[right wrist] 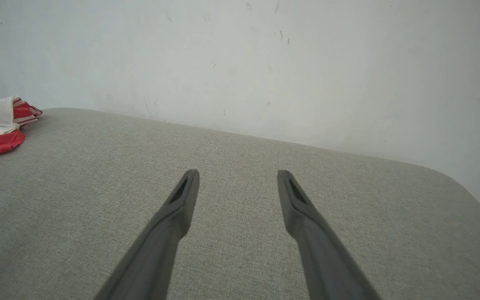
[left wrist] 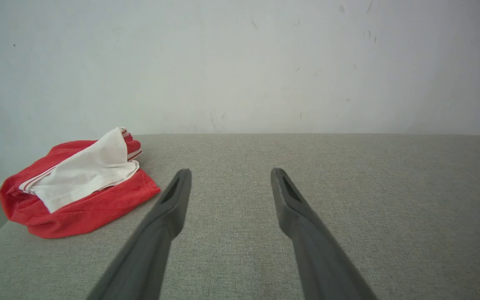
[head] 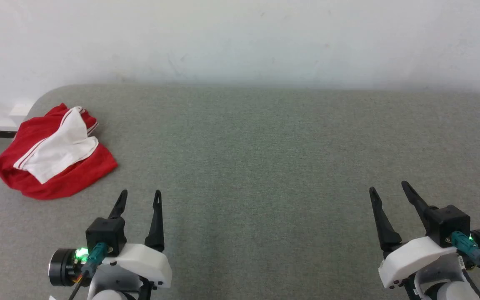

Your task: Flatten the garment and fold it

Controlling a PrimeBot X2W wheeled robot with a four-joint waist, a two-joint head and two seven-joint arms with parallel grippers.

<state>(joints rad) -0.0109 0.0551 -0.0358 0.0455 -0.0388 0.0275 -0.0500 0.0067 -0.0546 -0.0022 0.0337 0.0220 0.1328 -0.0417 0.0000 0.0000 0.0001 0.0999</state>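
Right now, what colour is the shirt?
Bright red shirt with a white sleeve on top; best seen in the left wrist view.

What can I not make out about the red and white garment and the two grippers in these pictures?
- Head view: the garment lies crumpled, and its own folds hide its front, its collar and its full shape.
- Right wrist view: the left edge cuts off most of the garment.
- Head view: the bottom edge cuts off the arms behind the open left gripper and the open right gripper.
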